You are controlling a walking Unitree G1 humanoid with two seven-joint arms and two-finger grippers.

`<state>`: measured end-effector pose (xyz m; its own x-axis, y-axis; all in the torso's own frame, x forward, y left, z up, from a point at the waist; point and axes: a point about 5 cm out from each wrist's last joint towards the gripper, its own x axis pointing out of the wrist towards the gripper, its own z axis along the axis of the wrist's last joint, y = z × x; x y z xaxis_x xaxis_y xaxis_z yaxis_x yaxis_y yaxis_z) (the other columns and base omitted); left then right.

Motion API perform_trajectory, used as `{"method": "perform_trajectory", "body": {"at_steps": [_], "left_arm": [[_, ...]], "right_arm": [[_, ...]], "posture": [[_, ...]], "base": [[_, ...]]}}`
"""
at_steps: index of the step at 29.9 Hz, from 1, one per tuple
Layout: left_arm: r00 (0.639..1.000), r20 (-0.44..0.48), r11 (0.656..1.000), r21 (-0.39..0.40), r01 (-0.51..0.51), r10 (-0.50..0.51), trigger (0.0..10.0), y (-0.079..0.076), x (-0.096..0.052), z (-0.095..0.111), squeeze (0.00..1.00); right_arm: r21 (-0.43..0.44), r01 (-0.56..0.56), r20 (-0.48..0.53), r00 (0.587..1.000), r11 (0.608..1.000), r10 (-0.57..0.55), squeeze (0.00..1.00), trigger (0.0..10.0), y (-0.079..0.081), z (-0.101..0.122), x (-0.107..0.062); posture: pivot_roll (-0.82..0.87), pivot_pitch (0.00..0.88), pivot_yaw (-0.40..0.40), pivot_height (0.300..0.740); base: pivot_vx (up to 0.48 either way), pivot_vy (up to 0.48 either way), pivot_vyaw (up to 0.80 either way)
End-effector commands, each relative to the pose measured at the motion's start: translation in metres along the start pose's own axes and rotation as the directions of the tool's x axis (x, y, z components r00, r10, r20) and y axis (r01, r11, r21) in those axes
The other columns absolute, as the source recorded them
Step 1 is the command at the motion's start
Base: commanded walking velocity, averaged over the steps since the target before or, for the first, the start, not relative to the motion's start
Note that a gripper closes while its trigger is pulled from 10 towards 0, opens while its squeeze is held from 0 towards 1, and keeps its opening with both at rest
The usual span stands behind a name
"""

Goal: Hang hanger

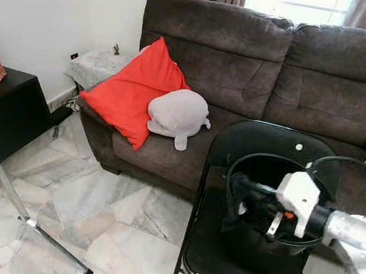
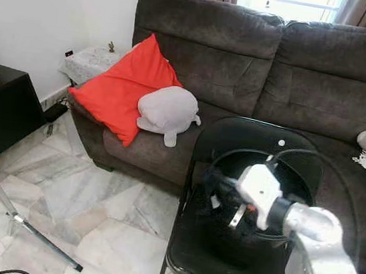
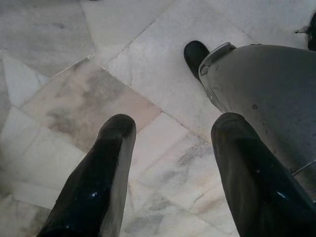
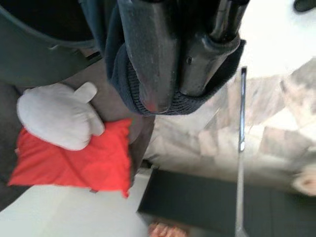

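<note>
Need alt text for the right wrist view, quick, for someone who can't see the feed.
The right pincer is shut on a piece of dark knit fabric, bunched around its two black fingers. Beyond it lie a red cushion with a grey plush toy against it, the marble floor and a thin metal pole.

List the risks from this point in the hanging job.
The right gripper is shut on dark knitted fabric above the black bucket on the folding chair; lifting could snag the rim and tip the bucket. The fabric could slip from the fingers. The metal rack stands far left, a long carry.
</note>
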<state>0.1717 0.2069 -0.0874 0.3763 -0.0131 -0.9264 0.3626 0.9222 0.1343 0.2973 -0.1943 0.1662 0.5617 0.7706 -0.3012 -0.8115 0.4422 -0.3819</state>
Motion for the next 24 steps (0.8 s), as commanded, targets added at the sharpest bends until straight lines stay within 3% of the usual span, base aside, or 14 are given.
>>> {"method": "perform_trajectory", "body": {"at_steps": [1, 4, 12, 15, 16, 17, 18, 19, 20, 21, 24], "left_arm": [[1.0, -0.013, 1.0, 0.005, -0.007, 0.007, 10.0, 0.003, -0.001, -0.004, 0.0], [1.0, -0.014, 1.0, 0.004, -0.006, 0.006, 10.0, 0.003, -0.001, -0.004, 0.0], [1.0, -0.014, 1.0, 0.004, -0.004, 0.004, 10.0, 0.002, -0.001, -0.004, 0.0], [1.0, -0.014, 1.0, 0.005, -0.003, 0.003, 10.0, 0.001, 0.0, -0.004, 0.0], [1.0, -0.014, 1.0, 0.005, -0.002, 0.002, 10.0, 0.001, 0.0, -0.004, 0.0], [1.0, -0.014, 1.0, 0.004, -0.002, 0.002, 10.0, 0.001, 0.0, -0.004, 0.0], [1.0, -0.014, 1.0, 0.003, -0.002, 0.002, 10.0, 0.001, 0.0, -0.004, 0.0], [1.0, -0.014, 1.0, 0.003, -0.002, 0.002, 10.0, 0.001, 0.0, -0.004, 0.0], [1.0, -0.014, 1.0, 0.003, -0.002, 0.002, 10.0, 0.001, 0.0, -0.004, 0.0], [1.0, -0.014, 1.0, 0.004, -0.001, 0.001, 10.0, 0.001, 0.0, -0.004, 0.0], [1.0, -0.014, 1.0, 0.004, 0.0, 0.0, 10.0, 0.0, 0.0, -0.004, 0.0]], "right_arm": [[-0.017, -0.038, 0.006, 0.999, 0.999, 0.038, 0.0, 0.0, 0.007, 0.002, 0.005], [-0.028, -0.117, -0.024, 0.993, 0.993, 0.116, 0.0, 0.0, 0.019, -0.002, 0.013], [-0.055, -0.136, -0.076, 0.988, 0.989, 0.131, 0.0, 0.0, 0.029, -0.012, 0.029], [-0.098, -0.143, -0.153, 0.98, 0.985, 0.127, 0.0, 0.0, 0.035, -0.024, 0.04], [-0.098, -0.149, -0.158, 0.978, 0.984, 0.132, 0.0, 1.8, 0.037, -0.025, 0.041], [-0.099, -0.147, -0.164, 0.978, 0.984, 0.13, 0.0, 4.8, 0.038, -0.026, 0.043], [-0.108, -0.131, -0.175, 0.978, 0.985, 0.111, 0.0, 9.7, 0.038, -0.029, 0.046], [-0.098, -0.13, -0.178, 0.978, 0.987, 0.111, 0.0, 10.0, 0.039, -0.031, 0.047], [-0.092, -0.133, -0.18, 0.977, 0.987, 0.115, 0.07, 10.0, 0.039, -0.031, 0.048], [-0.081, -0.149, -0.19, 0.973, 0.986, 0.131, 1.0, 10.0, 0.043, -0.034, 0.051], [-0.079, -0.181, -0.2, 0.966, 0.98, 0.162, 1.0, 10.0, 0.048, -0.036, 0.053]], "posture": [[-0.07, 0.02, 0.058, 0.74], [-0.07, 0.021, 0.056, 0.74], [-0.07, 0.021, 0.052, 0.74], [-0.07, 0.021, 0.05, 0.74], [-0.06, 0.021, 0.049, 0.74], [-0.06, 0.021, 0.049, 0.74], [-0.06, 0.021, 0.048, 0.74], [-0.06, 0.021, 0.047, 0.74], [-0.06, 0.021, 0.047, 0.74], [-0.07, 0.02, 0.047, 0.74], [-0.07, 0.021, 0.045, 0.74]], "base": [[0.0, 0.0, 0.0], [0.0, 0.0, 0.0], [0.0, 0.0, 0.0], [0.0, 0.0, 0.0], [0.0, 0.0, 0.0], [0.0, 0.0, 0.0], [0.0, 0.0, 0.0], [0.0, 0.0, 0.0], [0.0, 0.0, 0.0], [0.0, 0.0, 0.0], [0.0, 0.0, 0.0]]}}
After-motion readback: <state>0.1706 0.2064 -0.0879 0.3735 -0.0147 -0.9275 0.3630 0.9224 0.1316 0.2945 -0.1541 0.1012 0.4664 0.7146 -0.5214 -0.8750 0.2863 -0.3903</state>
